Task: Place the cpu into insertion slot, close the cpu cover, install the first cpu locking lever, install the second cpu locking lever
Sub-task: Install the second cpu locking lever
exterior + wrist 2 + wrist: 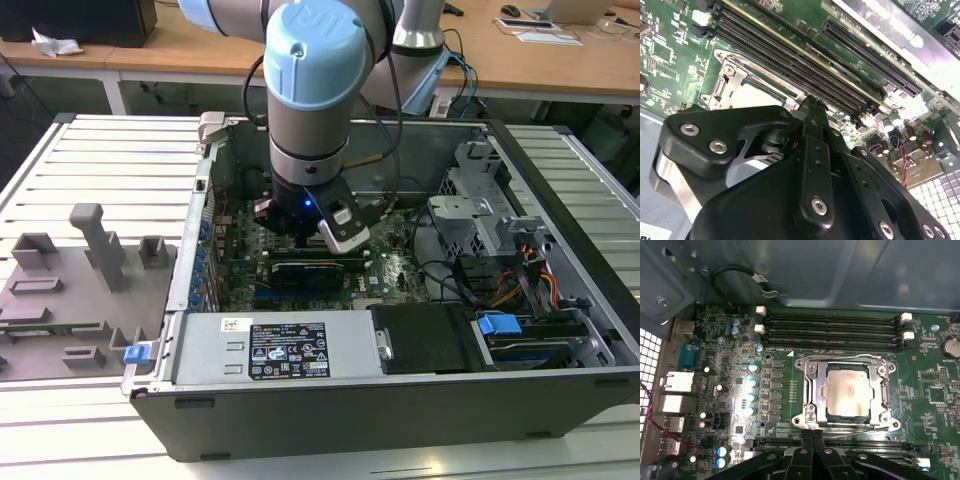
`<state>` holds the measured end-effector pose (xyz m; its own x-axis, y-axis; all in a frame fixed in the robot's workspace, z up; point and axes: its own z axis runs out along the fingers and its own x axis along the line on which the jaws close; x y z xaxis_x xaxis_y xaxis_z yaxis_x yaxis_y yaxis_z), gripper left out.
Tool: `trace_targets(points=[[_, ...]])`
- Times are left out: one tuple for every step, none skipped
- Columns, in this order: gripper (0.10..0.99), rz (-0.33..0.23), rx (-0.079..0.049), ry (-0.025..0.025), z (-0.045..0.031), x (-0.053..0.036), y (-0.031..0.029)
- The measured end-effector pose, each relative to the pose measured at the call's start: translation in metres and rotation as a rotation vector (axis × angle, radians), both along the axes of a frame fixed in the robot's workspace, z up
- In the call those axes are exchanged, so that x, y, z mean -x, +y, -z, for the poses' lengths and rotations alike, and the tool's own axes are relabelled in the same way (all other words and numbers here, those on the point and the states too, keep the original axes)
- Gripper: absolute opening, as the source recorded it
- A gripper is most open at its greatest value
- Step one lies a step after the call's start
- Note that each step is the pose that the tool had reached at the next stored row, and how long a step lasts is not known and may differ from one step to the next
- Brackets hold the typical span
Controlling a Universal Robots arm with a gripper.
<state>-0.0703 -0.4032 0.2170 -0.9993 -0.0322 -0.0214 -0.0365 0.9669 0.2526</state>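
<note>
The gripper (812,436) hangs low inside the open computer case (400,400), its fingers (806,455) pressed together with nothing pinched between them — the tips meet just beside the near edge of the insertion slot (805,416). In the first wrist view the cpu (846,391) lies flat in that slot, silvery top up, and the cpu cover (816,390) is down around it, framing the chip through its square window. The green motherboard (925,390) carries long black memory slots (832,330) just beyond the socket. In the exterior view the arm (310,90) reaches straight down over the board.
</note>
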Motion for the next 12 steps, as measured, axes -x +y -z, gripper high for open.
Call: trace_targets(points=[[0.106, 0.0, -0.001, 0.0, 0.0012, 0.001, 0.0], [0.106, -0.001, -0.003, 0.0, 0.0034, 0.0026, 0.0], [0.106, -0.001, -0.005, 0.0001, 0.0044, 0.0033, -0.0001], [0.106, -0.001, -0.007, 0.0002, 0.0054, 0.0044, -0.0001], [0.106, -0.001, -0.01, 0.0001, 0.0088, 0.0066, 0.0], [0.106, -0.001, -0.013, 0.0001, 0.0114, 0.0069, 0.0], [0.106, -0.001, -0.022, 0.0001, 0.0137, 0.0069, 0.0], [0.106, -0.001, -0.033, 0.0, 0.0148, 0.0069, 0.0], [0.106, -0.001, -0.039, 0.0001, 0.0157, 0.007, 0.0], [0.106, -0.001, -0.043, 0.0, 0.0166, 0.007, 0.0001], [0.106, -0.001, -0.048, -0.0001, 0.0182, 0.007, 0.0001], [0.106, -0.001, -0.052, 0.0002, 0.0191, 0.007, 0.0]])
